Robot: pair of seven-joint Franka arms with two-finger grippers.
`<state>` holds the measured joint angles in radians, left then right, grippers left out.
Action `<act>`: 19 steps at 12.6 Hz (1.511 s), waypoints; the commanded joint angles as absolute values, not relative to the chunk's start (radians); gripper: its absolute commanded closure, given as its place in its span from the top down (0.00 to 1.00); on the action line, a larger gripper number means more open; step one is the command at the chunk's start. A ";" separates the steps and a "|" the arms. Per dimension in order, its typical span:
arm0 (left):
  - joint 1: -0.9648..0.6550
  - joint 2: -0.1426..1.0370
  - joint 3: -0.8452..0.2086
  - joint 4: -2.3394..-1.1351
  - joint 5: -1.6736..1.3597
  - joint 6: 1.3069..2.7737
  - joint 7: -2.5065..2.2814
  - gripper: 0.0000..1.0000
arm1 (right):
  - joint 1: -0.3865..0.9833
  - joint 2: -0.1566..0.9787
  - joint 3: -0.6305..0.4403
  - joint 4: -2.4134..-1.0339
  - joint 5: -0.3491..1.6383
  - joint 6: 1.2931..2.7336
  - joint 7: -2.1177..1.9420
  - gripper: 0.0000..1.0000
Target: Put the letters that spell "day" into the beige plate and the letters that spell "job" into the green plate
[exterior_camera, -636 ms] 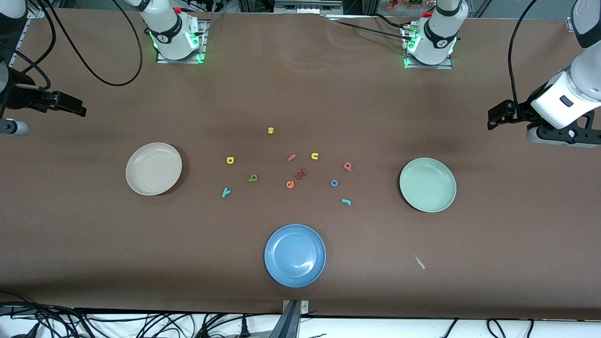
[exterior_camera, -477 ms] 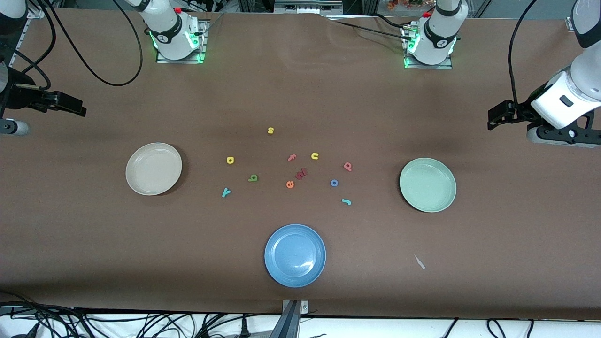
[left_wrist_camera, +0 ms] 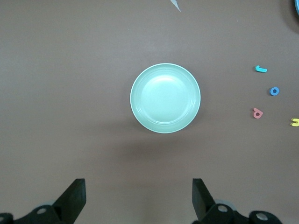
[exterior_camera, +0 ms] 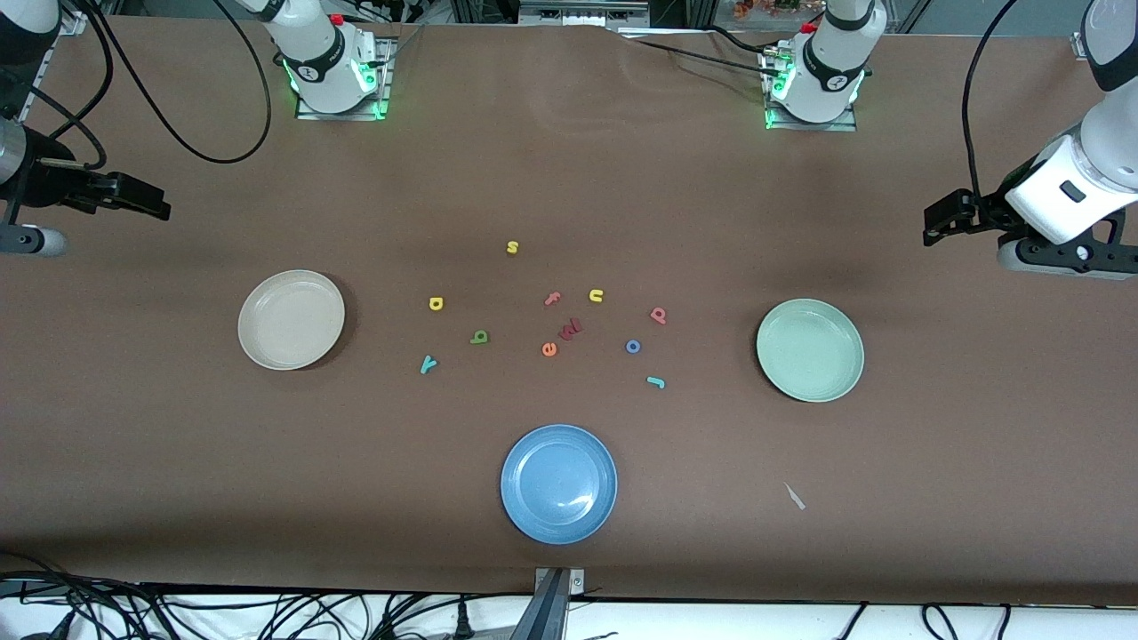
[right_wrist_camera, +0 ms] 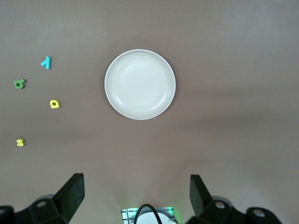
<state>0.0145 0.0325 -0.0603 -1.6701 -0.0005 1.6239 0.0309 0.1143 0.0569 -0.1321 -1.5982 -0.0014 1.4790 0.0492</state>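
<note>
From the front we see the "day" letters (exterior_camera: 447, 333) beside the beige plate (exterior_camera: 291, 319) and the "job" letters (exterior_camera: 648, 347) beside the green plate (exterior_camera: 809, 349), mixed with decoys we risk grabbing, while in the left wrist view the left gripper (left_wrist_camera: 138, 198) and in the right wrist view the right gripper (right_wrist_camera: 137, 195) hang with jaws wide and empty.

Glossy green plate (left_wrist_camera: 165, 98), matt table (exterior_camera: 178, 462)

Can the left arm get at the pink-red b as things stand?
Probably yes. The left gripper hangs open and empty over the left arm's end of the table. The b lies flat with bare table around it, apart from the blue o; nothing stands between them.
</note>
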 commanded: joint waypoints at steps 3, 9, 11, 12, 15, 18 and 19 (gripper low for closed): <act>0.017 0.026 -0.061 -1.667 0.020 1.624 0.055 1.00 | 0.115 0.051 -0.126 -1.592 0.008 1.468 0.043 1.00; 0.017 0.026 -0.061 -1.667 0.020 1.624 0.055 1.00 | 0.114 0.052 -0.129 -1.594 0.006 1.466 0.043 1.00; 0.017 0.026 -0.061 -1.667 0.020 1.626 0.055 1.00 | 0.114 0.052 -0.129 -1.594 0.006 1.468 0.043 1.00; 0.015 0.026 -0.061 -1.667 0.020 1.640 0.054 1.00 | 0.114 0.052 -0.129 -1.594 0.006 1.468 0.043 1.00; 0.009 0.037 -0.061 -1.669 0.031 1.657 0.055 1.00 | 0.114 0.052 -0.129 -1.592 0.006 1.473 0.043 1.00; 0.008 0.035 -0.063 -1.667 0.041 1.660 0.055 1.00 | 0.114 0.052 -0.129 -1.594 0.002 1.474 0.043 1.00; 0.009 0.035 -0.063 -1.667 0.041 1.660 0.055 1.00 | 0.114 0.052 -0.129 -1.594 0.002 1.474 0.043 1.00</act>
